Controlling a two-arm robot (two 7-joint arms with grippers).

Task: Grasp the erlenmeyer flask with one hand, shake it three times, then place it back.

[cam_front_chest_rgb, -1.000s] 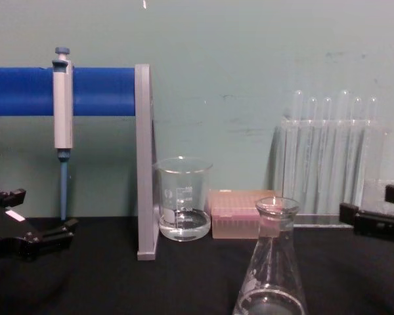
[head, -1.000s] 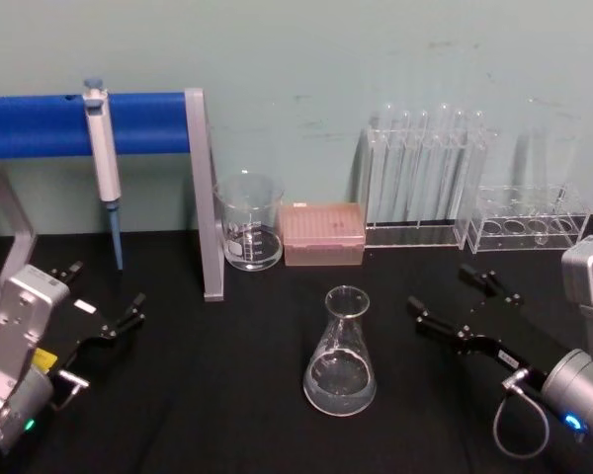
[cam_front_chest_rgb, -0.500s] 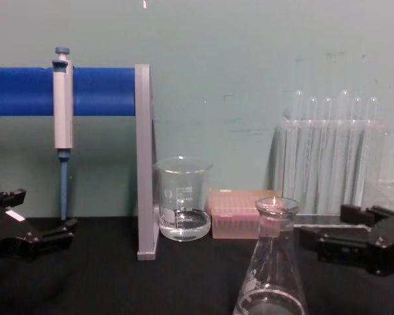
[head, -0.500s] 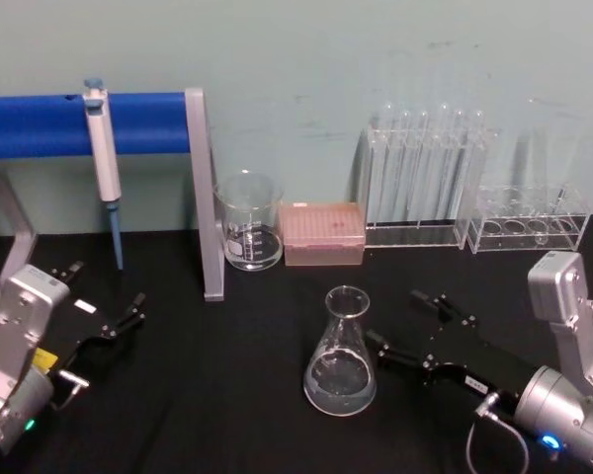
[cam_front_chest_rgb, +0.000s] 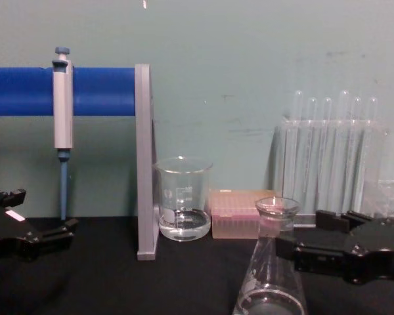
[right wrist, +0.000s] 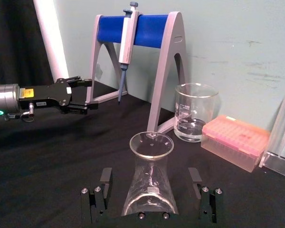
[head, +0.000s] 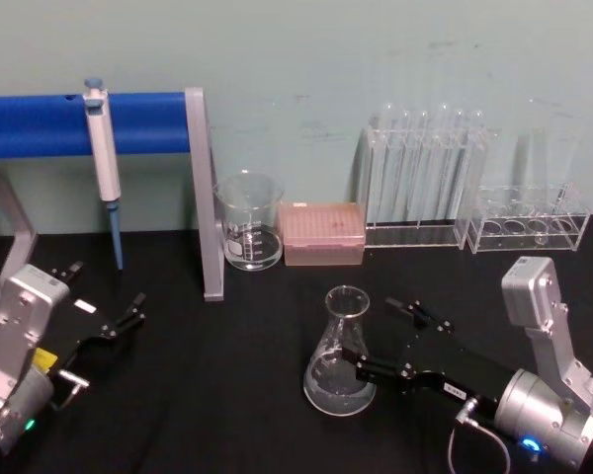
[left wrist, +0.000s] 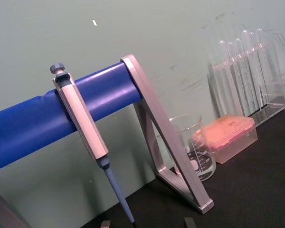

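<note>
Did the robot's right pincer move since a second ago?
Yes. In the head view the right pincer slid left toward the erlenmeyer flask, which stayed put; its open fingers do not yet reach around it.

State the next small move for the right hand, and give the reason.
Probably move the open right hand further left, until the erlenmeyer flask is between its fingers. Its fingers stand open but do not yet reach around the flask's body, the far one still to its right, and the flask stands upright on the black table, not yet gripped. The left hand rests open at the table's left.
</note>
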